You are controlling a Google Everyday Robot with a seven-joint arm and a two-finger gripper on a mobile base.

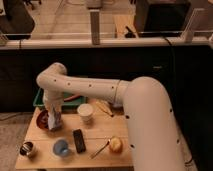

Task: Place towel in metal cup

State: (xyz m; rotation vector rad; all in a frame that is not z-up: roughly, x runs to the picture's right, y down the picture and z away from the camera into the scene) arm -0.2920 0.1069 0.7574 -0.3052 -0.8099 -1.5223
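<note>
Camera view showed the gripper (pixel 54 120) hanging behind and right of the metal cup (pixel 27 148); its opening and load could not be told. The towel was not clearly visible. It was probably soft, light and limp, best pinched at a bunched fold.

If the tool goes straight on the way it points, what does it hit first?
The tool, pointing down beside the dark red bowl, would likely meet the wooden tabletop between that bowl and the light blue cup. Depth is unclear, so the bowl's rim is possible.
</note>
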